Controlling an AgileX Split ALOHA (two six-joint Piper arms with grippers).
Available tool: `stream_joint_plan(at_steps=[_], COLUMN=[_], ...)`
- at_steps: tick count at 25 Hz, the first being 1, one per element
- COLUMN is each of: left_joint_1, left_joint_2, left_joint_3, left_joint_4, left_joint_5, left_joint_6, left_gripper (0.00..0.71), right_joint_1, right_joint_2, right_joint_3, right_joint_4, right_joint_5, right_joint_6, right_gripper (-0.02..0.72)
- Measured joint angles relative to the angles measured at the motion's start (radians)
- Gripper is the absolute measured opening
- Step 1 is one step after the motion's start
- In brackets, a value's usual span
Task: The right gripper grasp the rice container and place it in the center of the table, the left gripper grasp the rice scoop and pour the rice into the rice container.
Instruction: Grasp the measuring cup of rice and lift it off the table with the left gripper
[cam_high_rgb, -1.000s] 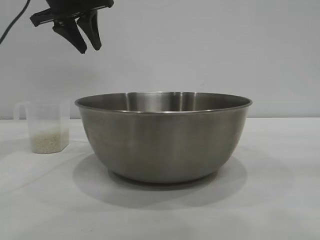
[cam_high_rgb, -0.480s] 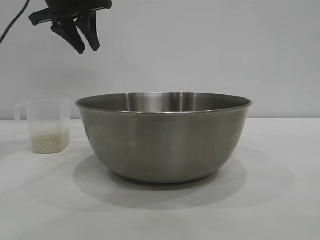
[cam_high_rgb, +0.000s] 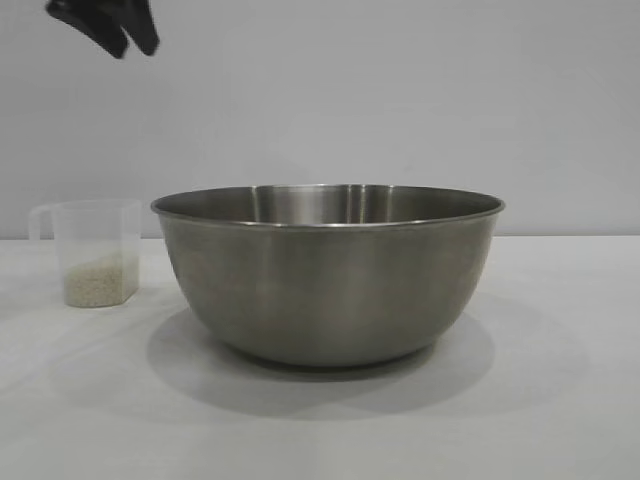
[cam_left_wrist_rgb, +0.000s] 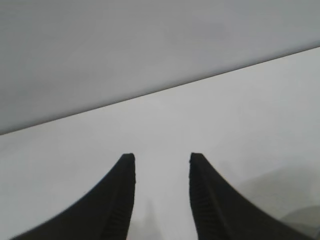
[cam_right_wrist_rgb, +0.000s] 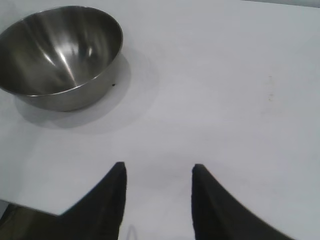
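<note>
In the exterior view, the rice container (cam_high_rgb: 327, 272) is seen standing upright about the middle of the worktop (cam_high_rgb: 560, 400), so the placing appears done; the rice scoop (cam_high_rgb: 97, 252) stands upright to its left and a little farther back, apart from it, with the rice (cam_high_rgb: 98, 280) lying as a pale layer in its bottom. The left gripper (cam_high_rgb: 125, 38) is seen high at the upper left edge, above the scoop and well clear of it, its fingers parted and empty. The scoop therefore lies almost straight below those fingers, and the left arm is judged the nearer one for the grasp; a descent onto the scoop is what the coming move calls for. In the left wrist view, the left gripper (cam_left_wrist_rgb: 161, 167) is shown with fingers apart over bare worktop, nothing between them; the scoop is not seen there. In the right wrist view, the right gripper (cam_right_wrist_rgb: 158, 175) is shown released and empty, drawn well back from the container (cam_right_wrist_rgb: 60, 55), whose inside shows no rice.
</note>
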Motion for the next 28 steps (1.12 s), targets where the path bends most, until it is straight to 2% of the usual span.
stream_joint_plan(at_steps=[6,9,11,16,19,21,22,24,28], left_joint_1=[0.000,0.000,0.000,0.000,0.000,0.000,0.000,0.000,0.000], left_joint_2=[-0.183,-0.195,-0.195,-0.143,-0.057,0.015,0.043,0.106,0.207], left_joint_3=[0.417,0.559,0.630,0.729,0.770,0.786,0.788,0.788,0.788], left_joint_4=[-0.002,-0.002,-0.002,-0.002,0.015,0.070,0.101,0.147,0.165], left_joint_5=[-0.412,-0.561,-0.624,-0.766,-0.932,-1.076,-1.110,-1.161,-1.185], left_joint_6=[0.002,0.002,-0.006,-0.063,-0.105,-0.122,-0.134,-0.150,-0.168], left_gripper=[0.214,0.214,0.214,0.214,0.214,0.214,0.214,0.214,0.214], right_joint_1=[0.000,0.000,0.000,0.000,0.000,0.000,0.000,0.000,0.000], right_joint_2=[0.000,0.000,0.000,0.000,0.000,0.000,0.000,0.000,0.000], right_joint_3=[0.002,0.002,0.002,0.002,0.002,0.002,0.002,0.002,0.002], right_joint_4=[0.000,0.000,0.000,0.000,0.000,0.000,0.000,0.000,0.000], right_joint_5=[-0.003,-0.003,-0.003,-0.003,-0.003,-0.003,-0.003,-0.003,-0.003], right_joint_6=[0.000,0.000,0.000,0.000,0.000,0.000,0.000,0.000,0.000], right_gripper=[0.267,0.267,0.267,0.267,0.267,0.267,0.267,0.267,0.267])
